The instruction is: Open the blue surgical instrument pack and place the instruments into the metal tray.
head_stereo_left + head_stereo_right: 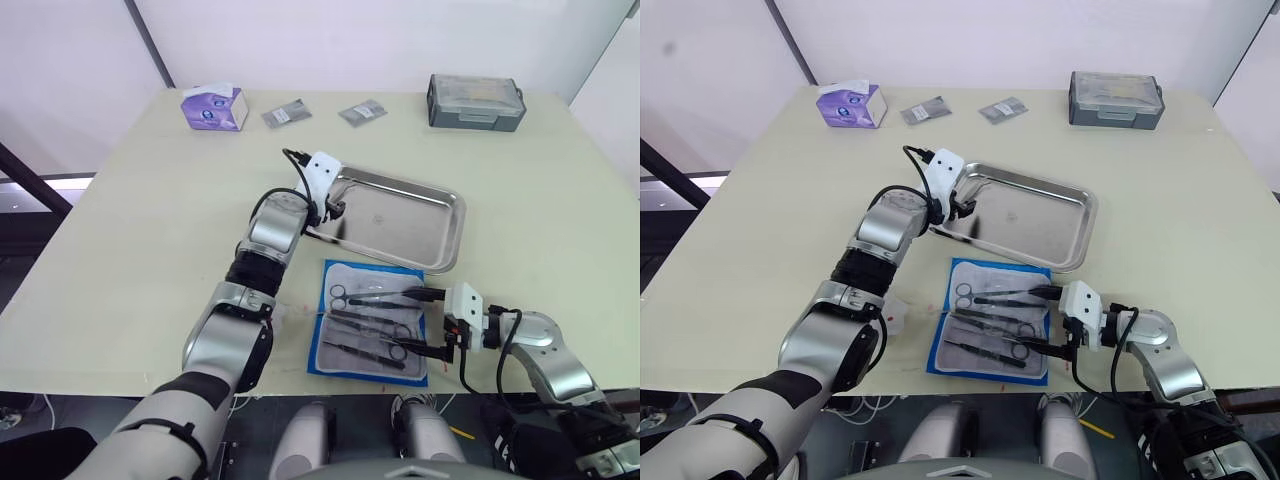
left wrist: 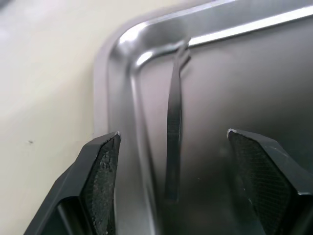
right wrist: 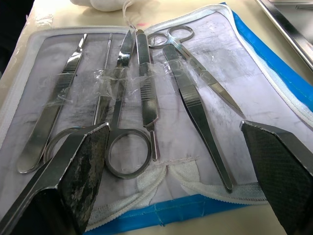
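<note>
Lying open at the near edge of the table (image 1: 120, 230), the blue surgical instrument pack (image 1: 345, 270) showed its pale lining, with the instruments (image 3: 142, 83) laid in a row on it: scissors with ring handles, forceps and tweezers; strips of clear tape crossed several of them. At the pack's right edge the right gripper (image 1: 432, 322) hovered with its two black fingers (image 3: 80, 166) spread wide and nothing between them, one toward the pack's far side and one toward its near side. Just beyond the pack sat the metal tray (image 1: 440, 205); the left gripper (image 1: 336, 208) was at the tray's left end, its pads (image 2: 105, 171) released and well apart, and a slim dark tool (image 2: 173, 147) lay on the tray floor between them, beside the rim. Farther off stood a purple tissue box (image 1: 214, 107) at far left, two small grey packets (image 1: 286, 114) near the middle, and a grey lidded box (image 1: 476, 102) at far right.
</note>
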